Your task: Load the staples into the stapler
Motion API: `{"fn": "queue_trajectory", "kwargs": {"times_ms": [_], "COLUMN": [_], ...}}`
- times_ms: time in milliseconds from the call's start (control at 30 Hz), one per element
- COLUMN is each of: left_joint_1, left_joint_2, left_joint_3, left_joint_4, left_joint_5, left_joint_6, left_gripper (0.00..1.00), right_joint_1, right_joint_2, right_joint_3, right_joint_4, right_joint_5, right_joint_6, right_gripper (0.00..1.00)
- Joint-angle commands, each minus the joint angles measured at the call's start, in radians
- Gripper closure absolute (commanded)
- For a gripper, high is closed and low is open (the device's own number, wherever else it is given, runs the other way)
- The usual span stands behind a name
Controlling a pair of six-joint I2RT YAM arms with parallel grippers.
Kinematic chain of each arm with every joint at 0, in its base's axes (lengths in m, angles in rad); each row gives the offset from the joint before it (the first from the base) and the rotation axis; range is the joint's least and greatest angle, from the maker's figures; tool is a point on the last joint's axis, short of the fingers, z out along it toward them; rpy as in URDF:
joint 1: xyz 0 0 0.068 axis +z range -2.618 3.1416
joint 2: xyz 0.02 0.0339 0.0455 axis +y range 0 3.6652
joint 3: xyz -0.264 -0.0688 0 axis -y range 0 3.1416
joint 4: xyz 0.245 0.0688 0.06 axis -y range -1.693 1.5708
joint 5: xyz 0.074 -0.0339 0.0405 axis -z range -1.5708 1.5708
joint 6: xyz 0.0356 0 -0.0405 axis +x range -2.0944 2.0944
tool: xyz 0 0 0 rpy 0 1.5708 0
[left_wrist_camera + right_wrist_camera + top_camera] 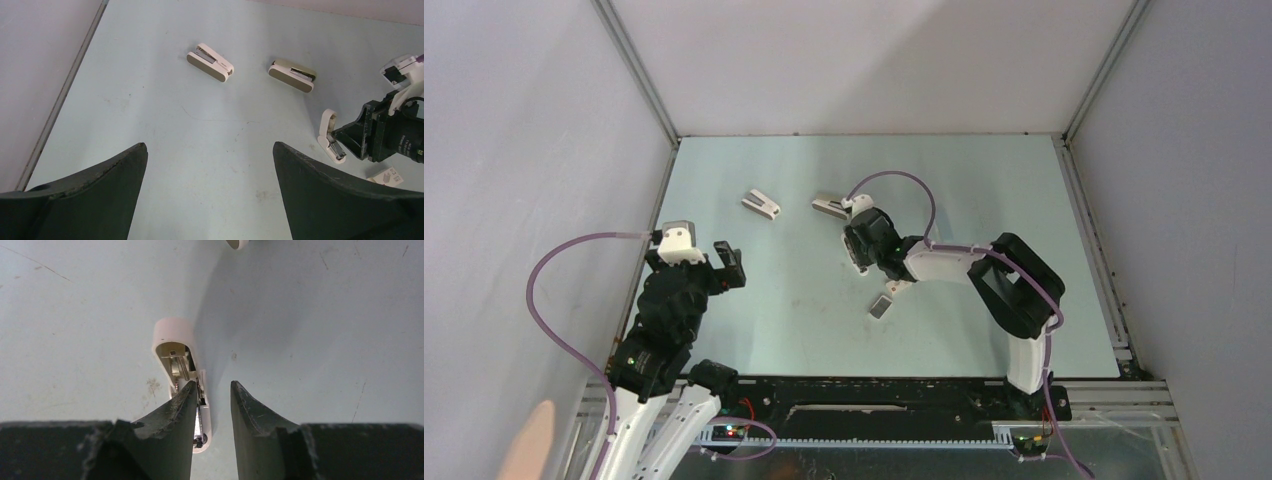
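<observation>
The stapler (172, 347) lies on the table with its top hinged up and its silvery metal channel showing. It is slim and white, and it also shows in the left wrist view as the stapler (329, 136). My right gripper (213, 386) hangs low over its near end, open by a narrow gap. The left fingertip (186, 395) covers the metal channel, and only the stapler's right edge lies in the gap. The staples (881, 306), a small box, lie just in front of the right wrist, seen too as the staples (388, 176). My left gripper (210, 145) is wide open over bare table, far to the left.
Two stubby wedge-shaped staplers lie toward the back: a white one (761, 203) and a beige one (829, 204). Grey walls close in the table (984, 180) at the back and on both sides. The right arm's purple cable (904, 180) loops above its wrist.
</observation>
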Motion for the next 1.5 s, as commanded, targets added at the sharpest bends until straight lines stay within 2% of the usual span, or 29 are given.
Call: {"fn": "queue_trajectory", "kwargs": {"times_ms": [0,500,600,767,900,1267,1467], "left_joint_1": [0.009,0.013,0.013,0.015,0.017,0.017,0.017], "left_joint_2": [0.009,0.014,0.017,0.021,0.023,0.047,0.101], "left_joint_3": [-0.009,-0.007,-0.008,-0.009,-0.009,-0.007,0.029], "left_joint_4": [0.036,0.036,0.036,0.035,0.033,0.032,0.017], "left_joint_5": [0.014,0.012,0.011,0.009,0.008,0.006,0.052], "left_joint_6": [0.011,0.011,0.011,0.011,0.010,0.008,-0.047], "left_gripper": [0.02,0.02,0.02,0.02,0.02,0.02,0.02], "right_joint_1": [-0.005,0.030,0.030,0.030,0.032,0.032,0.034], "right_joint_2": [0.013,-0.130,-0.164,-0.159,-0.113,-0.031,-0.045], "right_joint_3": [0.035,-0.045,-0.060,-0.075,-0.077,-0.078,-0.112], "right_joint_4": [0.010,-0.070,-0.059,-0.033,-0.017,0.005,0.024], "right_joint_5": [-0.014,-0.005,-0.024,-0.068,-0.071,-0.068,-0.071], "right_joint_6": [0.011,0.022,0.013,-0.012,-0.016,-0.032,-0.046], "right_gripper": [0.67,0.67,0.65,0.56,0.55,0.63,0.78]}}
